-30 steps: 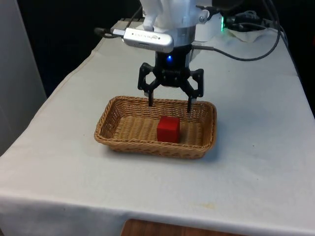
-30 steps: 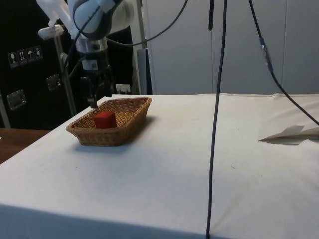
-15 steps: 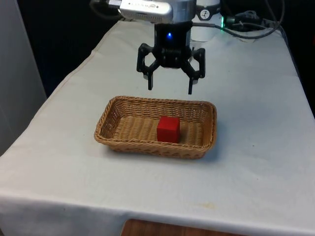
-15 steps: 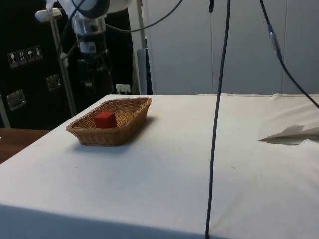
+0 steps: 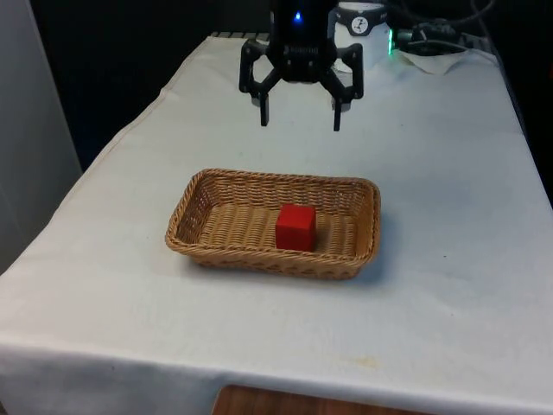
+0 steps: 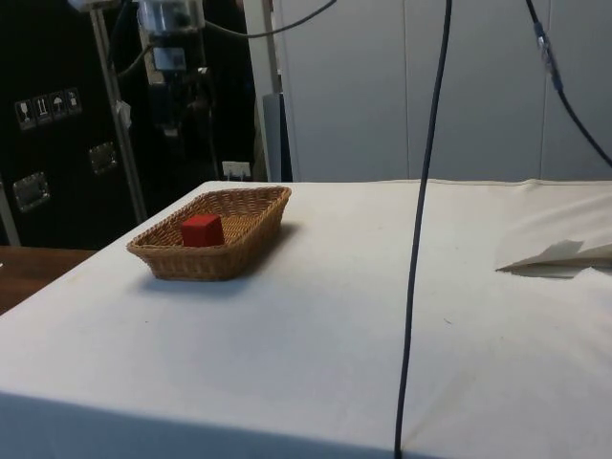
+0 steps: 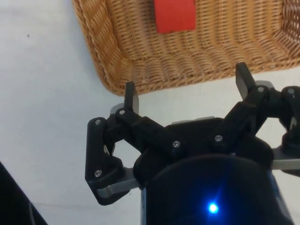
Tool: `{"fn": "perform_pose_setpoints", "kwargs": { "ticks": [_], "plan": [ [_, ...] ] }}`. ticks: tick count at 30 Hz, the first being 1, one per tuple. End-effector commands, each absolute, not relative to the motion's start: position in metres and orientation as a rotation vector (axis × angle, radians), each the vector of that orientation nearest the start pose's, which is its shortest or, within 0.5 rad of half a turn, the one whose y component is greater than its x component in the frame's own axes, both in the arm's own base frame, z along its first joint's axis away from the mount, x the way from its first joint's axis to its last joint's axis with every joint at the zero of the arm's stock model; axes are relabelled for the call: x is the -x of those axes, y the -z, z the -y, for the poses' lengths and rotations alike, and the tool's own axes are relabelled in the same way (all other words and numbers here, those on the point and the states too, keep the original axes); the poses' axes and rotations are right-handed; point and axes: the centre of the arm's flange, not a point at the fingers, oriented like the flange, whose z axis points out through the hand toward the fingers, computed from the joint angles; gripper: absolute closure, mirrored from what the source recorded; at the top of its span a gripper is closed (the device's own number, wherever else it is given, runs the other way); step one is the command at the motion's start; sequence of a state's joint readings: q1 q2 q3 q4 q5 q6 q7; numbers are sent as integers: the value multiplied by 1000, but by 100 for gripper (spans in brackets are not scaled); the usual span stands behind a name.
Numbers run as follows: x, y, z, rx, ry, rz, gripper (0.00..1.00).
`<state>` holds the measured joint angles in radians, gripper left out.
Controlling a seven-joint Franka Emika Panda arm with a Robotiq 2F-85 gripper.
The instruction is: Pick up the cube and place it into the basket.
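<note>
The table (image 5: 449, 311) under its white cloth carries the basket (image 5: 200, 246), a shallow oblong wicker tray that lies with its long side across the front view. In the side view the basket (image 6: 249, 239) sits near the table's edge by the dark cabinets, with bare cloth reaching away from it towards a folded bit of paper (image 6: 559, 256) well apart from it.

Inside the basket rests the cube (image 5: 295, 227), red, flat on the woven floor. It sits a little towards the front view's right of the basket's middle and touches none of the walls. The side view shows the cube (image 6: 202, 230) with its top about level with the rim. From the wrist, the cube (image 7: 174, 15) lies on the weave, and the basket's rounded corner (image 7: 115, 79) shows just beyond one fingertip.

Beyond the basket and well above it hangs the gripper (image 5: 300, 114). Its two black fingers are spread wide apart, released, with nothing between them. In the wrist view the gripper (image 7: 186, 88) has both fingertips clear of the basket's rim.

Farther back from the basket, at the table's far end, lies a crumpled white cloth (image 5: 436, 59) with dark cables (image 5: 423, 35) on it.
</note>
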<state>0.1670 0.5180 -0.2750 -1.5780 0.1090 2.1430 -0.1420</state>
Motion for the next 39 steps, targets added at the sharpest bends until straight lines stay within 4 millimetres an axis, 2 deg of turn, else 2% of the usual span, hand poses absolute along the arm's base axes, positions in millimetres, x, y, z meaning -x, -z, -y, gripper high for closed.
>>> {"fn": "perform_pose_setpoints", "kwargs": {
  "ticks": [1, 14, 30, 31, 39],
  "plan": [
    [-690, -357, 44, 3189, 100, 36, 0],
    [-675, -365, 44, 3171, 82, 53, 0],
    [-635, -374, 48, 3137, 95, 84, 0],
    [-638, -372, 48, 3142, 72, 81, 0],
    [-614, -374, 48, 3125, 110, 96, 0]
  ]
}}
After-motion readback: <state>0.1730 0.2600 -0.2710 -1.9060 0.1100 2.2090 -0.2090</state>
